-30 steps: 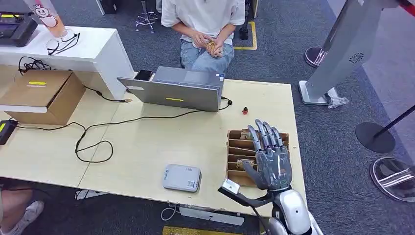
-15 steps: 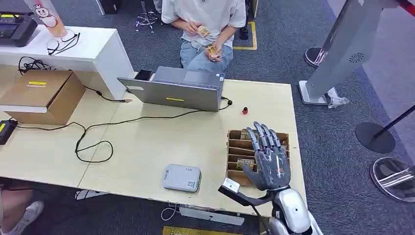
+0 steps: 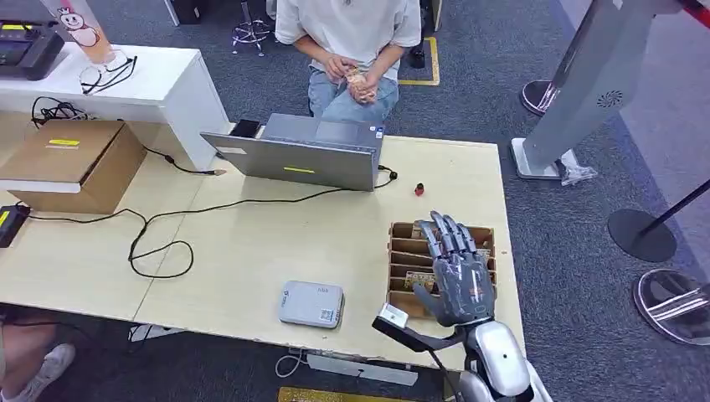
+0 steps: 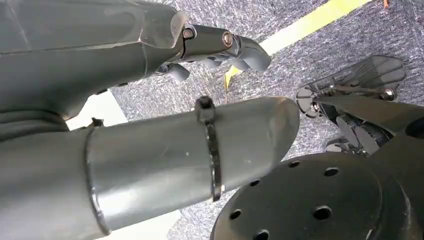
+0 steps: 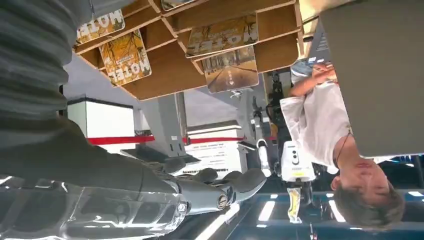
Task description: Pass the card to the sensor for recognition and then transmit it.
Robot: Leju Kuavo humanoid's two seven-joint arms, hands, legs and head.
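Lower than a second ago, the right hand (image 3: 462, 283) hovers with fingers (image 3: 445, 235) spread and empty over the card box (image 3: 402, 251), cards (image 3: 416, 279) slotted just beneath them on the worktop (image 3: 251, 251).

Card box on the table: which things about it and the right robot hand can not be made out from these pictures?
- Head view: the right robot hand covers the middle slots of the card box, so any contact with a card is hidden.
- Head view: print on the cards is too small to read.
- Right wrist view: the box is cut by the picture's edge; some cards show only partly.
- Head view: the label on the grey sensor is too small.
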